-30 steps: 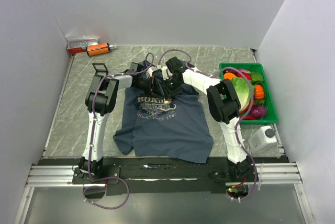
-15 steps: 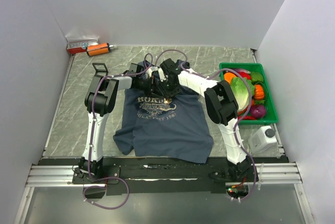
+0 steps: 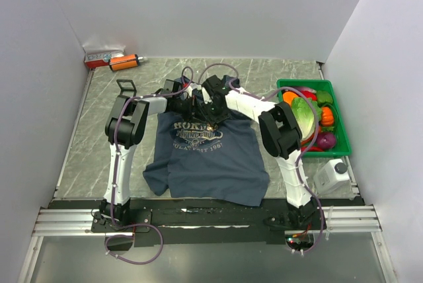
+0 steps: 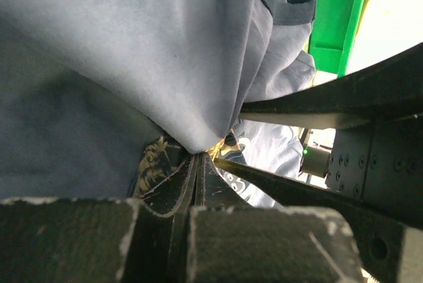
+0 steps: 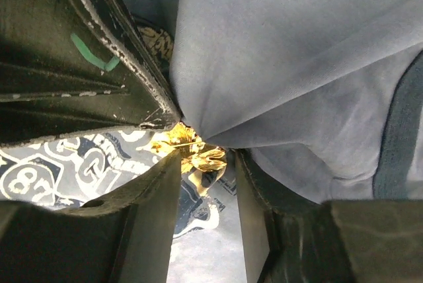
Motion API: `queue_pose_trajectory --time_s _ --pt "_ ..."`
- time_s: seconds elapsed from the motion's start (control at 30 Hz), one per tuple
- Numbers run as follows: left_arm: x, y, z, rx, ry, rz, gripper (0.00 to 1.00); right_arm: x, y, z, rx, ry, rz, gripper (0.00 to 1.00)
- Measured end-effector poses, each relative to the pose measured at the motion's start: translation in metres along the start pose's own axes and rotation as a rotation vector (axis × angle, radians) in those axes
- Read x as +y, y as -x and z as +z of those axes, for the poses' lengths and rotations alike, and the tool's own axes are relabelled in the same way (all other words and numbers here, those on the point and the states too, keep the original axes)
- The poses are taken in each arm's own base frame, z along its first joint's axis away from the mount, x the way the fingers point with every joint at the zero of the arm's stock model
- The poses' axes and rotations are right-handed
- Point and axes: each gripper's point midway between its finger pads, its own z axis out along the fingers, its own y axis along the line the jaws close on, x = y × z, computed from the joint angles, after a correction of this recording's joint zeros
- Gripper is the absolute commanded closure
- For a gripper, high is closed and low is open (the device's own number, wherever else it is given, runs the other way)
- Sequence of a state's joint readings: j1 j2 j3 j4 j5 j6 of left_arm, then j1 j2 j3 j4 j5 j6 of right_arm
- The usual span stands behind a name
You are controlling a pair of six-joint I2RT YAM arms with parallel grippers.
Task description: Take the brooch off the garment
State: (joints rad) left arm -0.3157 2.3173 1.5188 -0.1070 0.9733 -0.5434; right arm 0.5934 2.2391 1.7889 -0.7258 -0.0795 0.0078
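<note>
The tiny gold-tan metallic brooch (image 5: 197, 153) sits on a fold of the navy-blue sleeveless tank top (image 5: 297, 58) that the left jaws pinch shut beside it — the right jaws, parted, have it just ahead between their tips, so they look best placed to close.

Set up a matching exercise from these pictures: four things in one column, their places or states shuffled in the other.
1. brooch
2. garment
3. orange cylinder
4. green basket

A. in the far left corner
B. between the parted fingers of the right gripper
C. along the right wall
D. pinched by the left gripper

Pairs: 1-B, 2-D, 3-A, 4-C
</note>
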Motion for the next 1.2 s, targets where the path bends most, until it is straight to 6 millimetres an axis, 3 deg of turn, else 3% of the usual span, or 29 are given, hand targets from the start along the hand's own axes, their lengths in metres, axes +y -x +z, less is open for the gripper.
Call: queue_pose_trajectory --time_s 0.23,0.4,0.53,0.93,1.2 --pt "-0.005 -0.001 -0.002 -0.003 0.001 0.023 0.99 0.0 -0.008 -0.01 0.01 0.191 0.033 0.46" --pt "-0.007 0.001 -0.003 -0.008 0.001 0.041 0.99 -0.005 -0.005 -0.014 0.002 0.249 0.058 0.44" --pt "-0.007 0.001 -0.004 -0.009 0.005 0.047 0.99 0.002 0.001 -0.013 -0.007 0.28 0.051 0.43" --pt "0.0 -0.009 -0.003 0.008 0.013 0.028 0.99 0.006 0.004 -0.004 0.002 0.267 0.045 0.54" --pt "0.0 -0.009 -0.003 0.008 0.013 0.028 0.99 0.005 0.005 -0.002 0.012 0.229 0.033 0.53"
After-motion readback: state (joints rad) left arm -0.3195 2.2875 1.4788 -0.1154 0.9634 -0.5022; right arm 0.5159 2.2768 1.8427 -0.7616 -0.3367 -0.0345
